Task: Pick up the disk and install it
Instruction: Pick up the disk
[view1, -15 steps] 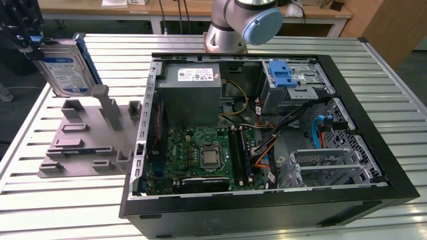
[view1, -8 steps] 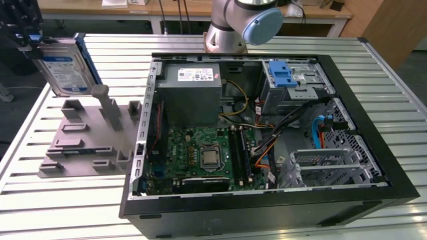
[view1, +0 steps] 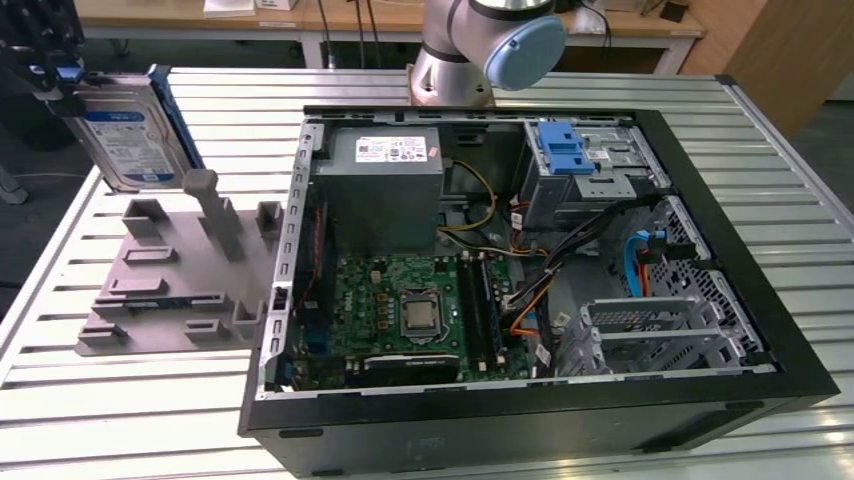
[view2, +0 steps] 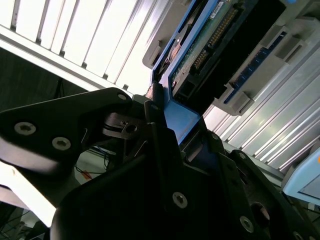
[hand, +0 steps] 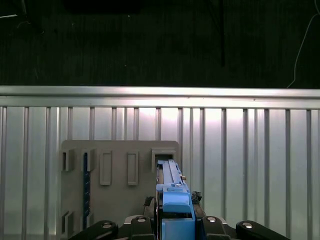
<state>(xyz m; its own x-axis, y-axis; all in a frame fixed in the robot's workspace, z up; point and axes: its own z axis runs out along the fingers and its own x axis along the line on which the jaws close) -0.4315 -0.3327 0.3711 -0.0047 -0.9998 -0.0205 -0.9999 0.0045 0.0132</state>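
Claw clamped on disk, upright, white-blue label

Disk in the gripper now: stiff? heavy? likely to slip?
Probably stiff and dense for its size: the disk looks like a metal slab. The gripper clamps its smooth blue carrier at one end, so it may pivot or slip. Its exposed circuit board looks knock-sensitive.

Robotics lab: slatted aluminium worktable, grey part fixture, opened computer case, wooden desks behind.
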